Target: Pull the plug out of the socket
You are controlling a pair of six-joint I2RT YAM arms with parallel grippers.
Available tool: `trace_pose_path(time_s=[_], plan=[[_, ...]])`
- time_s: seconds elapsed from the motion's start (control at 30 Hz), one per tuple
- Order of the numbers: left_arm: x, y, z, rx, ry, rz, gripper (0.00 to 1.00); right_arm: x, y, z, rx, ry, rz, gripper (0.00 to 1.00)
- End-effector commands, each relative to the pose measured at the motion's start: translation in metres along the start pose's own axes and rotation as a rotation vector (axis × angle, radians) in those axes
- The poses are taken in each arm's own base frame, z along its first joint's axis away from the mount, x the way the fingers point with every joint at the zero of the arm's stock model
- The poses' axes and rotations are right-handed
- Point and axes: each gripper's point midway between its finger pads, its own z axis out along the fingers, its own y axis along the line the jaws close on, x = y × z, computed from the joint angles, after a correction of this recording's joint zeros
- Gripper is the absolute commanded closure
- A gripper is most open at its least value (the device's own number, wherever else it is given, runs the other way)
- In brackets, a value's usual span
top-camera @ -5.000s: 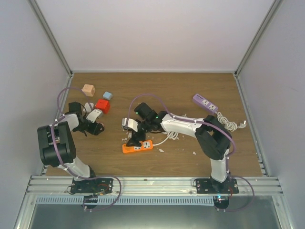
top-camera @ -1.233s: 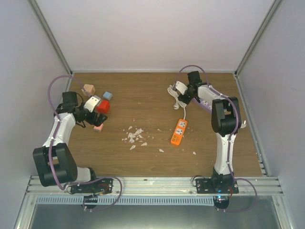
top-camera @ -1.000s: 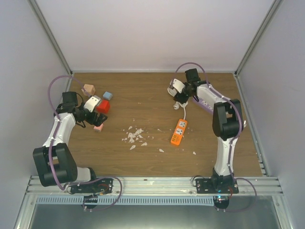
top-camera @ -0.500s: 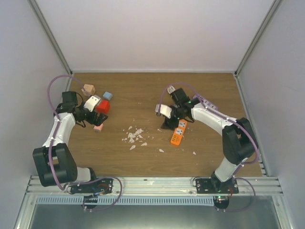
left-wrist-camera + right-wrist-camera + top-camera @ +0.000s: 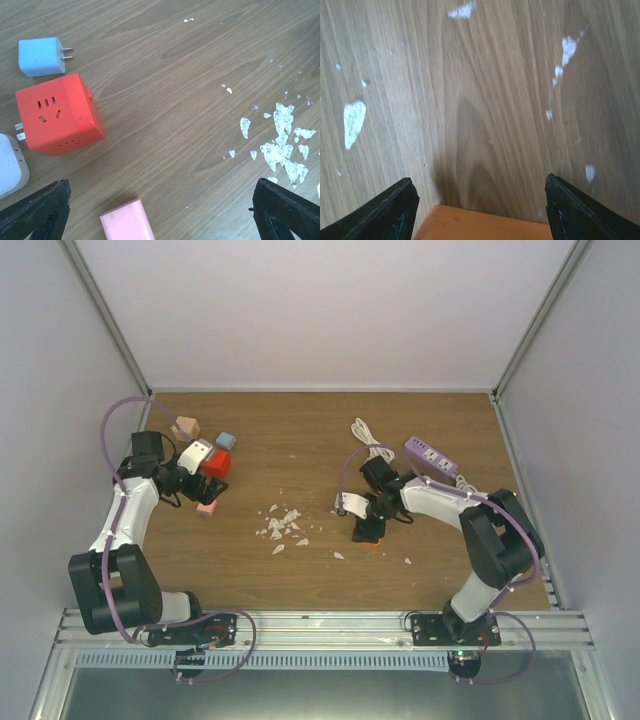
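The orange power strip [image 5: 373,539] lies right of the table's middle, mostly hidden under my right gripper [image 5: 366,528]. In the right wrist view its orange end [image 5: 480,225] sits between my open fingers [image 5: 390,210], with the gripper [image 5: 479,186] just over it. The white plug [image 5: 9,167] shows only at the left wrist view's left edge, lying on the wood beside a red socket cube [image 5: 57,112], far from the strip. My left gripper [image 5: 161,192] is open above a pink block [image 5: 127,222]. In the top view the plug is hidden under my left gripper [image 5: 195,483].
A red cube [image 5: 214,464], light-blue cube [image 5: 224,440], tan cube [image 5: 185,427] and pink block [image 5: 207,508] cluster at the left. A purple power strip [image 5: 430,455] and a coiled white cable [image 5: 370,435] lie at the back right. White scraps [image 5: 280,525] litter the middle.
My right arm swung from the cable at the back right to the middle and came down over the orange strip. The left arm has risen and opened its gripper wider.
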Motion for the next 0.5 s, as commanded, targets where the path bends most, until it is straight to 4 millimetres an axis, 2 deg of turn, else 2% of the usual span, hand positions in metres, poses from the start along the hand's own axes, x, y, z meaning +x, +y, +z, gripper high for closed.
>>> trace_pose_path(time_s=[0.0,0.23,0.47], plan=[[-0.017,-0.004,-0.008,-0.005,-0.043,0.031,0.01,0.035,-0.014,-0.009,0.081,0.060,0.014,0.30],[-0.018,-0.003,-0.006,-0.006,-0.039,0.036,0.01,0.087,-0.042,-0.037,0.167,0.098,0.089,0.30],[-0.021,-0.004,-0.002,0.003,-0.037,0.034,0.01,0.145,-0.082,-0.059,0.244,0.146,0.179,0.30]])
